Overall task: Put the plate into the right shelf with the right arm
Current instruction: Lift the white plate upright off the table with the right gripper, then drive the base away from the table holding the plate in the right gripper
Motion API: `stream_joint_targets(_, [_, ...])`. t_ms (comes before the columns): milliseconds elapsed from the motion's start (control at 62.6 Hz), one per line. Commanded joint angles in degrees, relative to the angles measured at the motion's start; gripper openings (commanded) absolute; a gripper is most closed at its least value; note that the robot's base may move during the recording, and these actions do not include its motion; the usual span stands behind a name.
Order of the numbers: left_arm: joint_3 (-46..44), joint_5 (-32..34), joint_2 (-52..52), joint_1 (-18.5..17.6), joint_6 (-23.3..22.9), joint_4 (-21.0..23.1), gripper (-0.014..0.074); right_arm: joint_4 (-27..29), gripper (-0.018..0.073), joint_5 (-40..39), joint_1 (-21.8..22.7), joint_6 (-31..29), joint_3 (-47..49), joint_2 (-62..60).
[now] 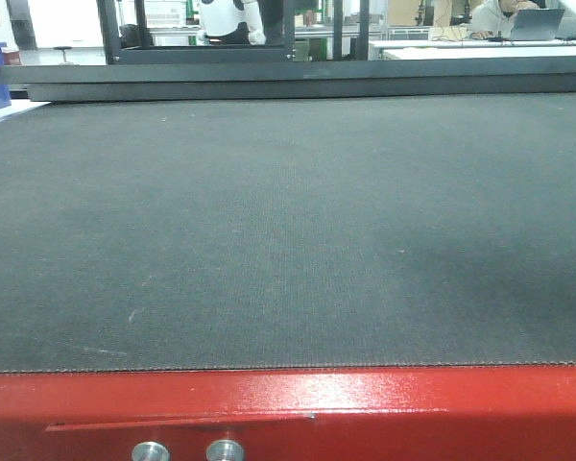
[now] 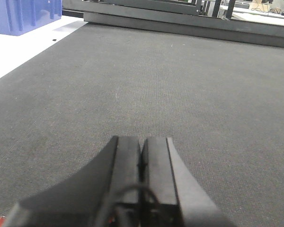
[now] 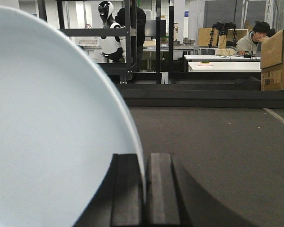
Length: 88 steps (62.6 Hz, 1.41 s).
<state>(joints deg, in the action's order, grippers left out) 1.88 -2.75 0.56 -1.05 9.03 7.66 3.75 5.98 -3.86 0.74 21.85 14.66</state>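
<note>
Grips the plate (image 3: pixel 52 132) on edge, rim wedged between the right jaws at lower centre. Holds left jaws clenched, empty, over the worktop (image 2: pixel 180 85).

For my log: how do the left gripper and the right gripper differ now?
The right gripper pinches the plate by its rim; the left gripper holds nothing. The right gripper's jaws sit slightly apart; the left gripper's meet. Both are black, over the grey mat.
</note>
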Motion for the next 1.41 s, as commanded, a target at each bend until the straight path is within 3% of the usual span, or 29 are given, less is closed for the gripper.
stream_joint_targets(0, [0.6,5.2,0.6,-0.1,-0.4,0.5,-0.0128,-0.4,0.0054,-5.1,0.5,-0.3,1.7,0.4])
stream_joint_targets(1390, [0.6,5.2,0.6,-0.1,-0.4,0.5,-0.0128,-0.4,0.0054,-5.1,0.5,-0.3,1.7,0.4])
